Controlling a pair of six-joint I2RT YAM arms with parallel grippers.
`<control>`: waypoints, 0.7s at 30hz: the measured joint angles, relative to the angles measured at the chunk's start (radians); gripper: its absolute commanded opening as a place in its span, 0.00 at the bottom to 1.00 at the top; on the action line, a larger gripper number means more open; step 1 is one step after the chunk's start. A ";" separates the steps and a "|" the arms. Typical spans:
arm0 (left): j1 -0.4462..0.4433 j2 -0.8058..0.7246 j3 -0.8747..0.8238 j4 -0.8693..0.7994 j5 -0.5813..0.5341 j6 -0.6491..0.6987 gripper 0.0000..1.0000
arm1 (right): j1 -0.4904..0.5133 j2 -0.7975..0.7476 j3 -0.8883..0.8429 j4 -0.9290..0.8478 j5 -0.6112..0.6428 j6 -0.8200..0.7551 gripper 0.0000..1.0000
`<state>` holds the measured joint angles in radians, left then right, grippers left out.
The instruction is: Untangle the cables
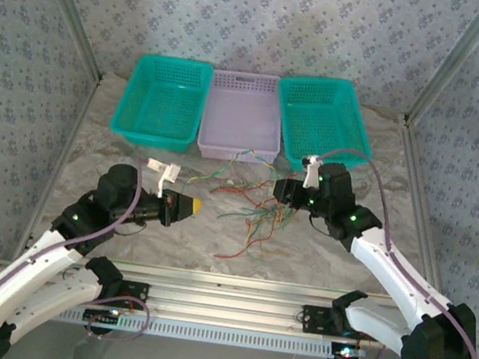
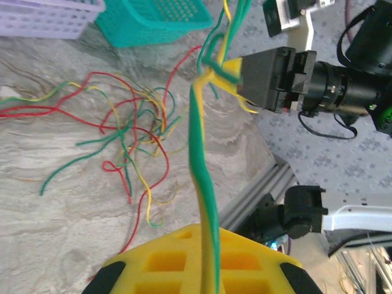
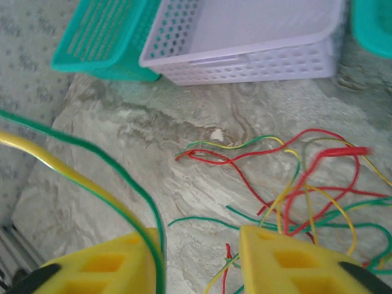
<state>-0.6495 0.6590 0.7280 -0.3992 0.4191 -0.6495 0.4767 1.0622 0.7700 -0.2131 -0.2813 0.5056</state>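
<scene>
Yellow-padded left gripper, front-left of the lavender basket, has its jaws closed on a green-and-yellow strand. Tangled cables lie on the counter before that basket. The right gripper has its jaws parted, with the strand hooked against one finger.

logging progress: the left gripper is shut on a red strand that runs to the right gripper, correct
Not red. The strand in the left gripper is green and yellow, as the left wrist view shows; it does run to the right gripper.
</scene>
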 measured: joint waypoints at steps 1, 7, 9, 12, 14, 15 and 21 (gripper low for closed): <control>0.000 0.011 0.017 -0.021 -0.017 0.005 0.00 | -0.018 -0.002 0.000 -0.009 -0.005 0.002 0.58; 0.000 0.076 0.043 -0.107 -0.051 0.013 0.00 | -0.062 -0.074 -0.024 -0.019 -0.061 0.003 0.66; 0.000 0.113 0.043 -0.128 -0.054 0.014 0.00 | -0.062 -0.105 -0.035 -0.001 -0.088 0.002 0.66; 0.000 0.164 0.045 -0.156 -0.053 0.021 0.00 | -0.050 -0.117 -0.037 0.015 -0.103 -0.002 0.65; 0.000 0.201 0.050 -0.173 -0.053 0.022 0.00 | -0.042 -0.109 -0.037 0.014 -0.102 -0.007 0.65; 0.000 0.215 0.051 -0.177 -0.053 0.022 0.00 | -0.035 -0.101 -0.037 0.015 -0.102 -0.010 0.64; -0.001 0.237 0.057 -0.182 -0.048 0.033 0.00 | 0.059 -0.035 -0.037 0.034 -0.081 -0.038 0.56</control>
<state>-0.6502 0.8963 0.7849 -0.5808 0.3710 -0.6163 0.5354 1.0271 0.7334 -0.1787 -0.3626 0.4675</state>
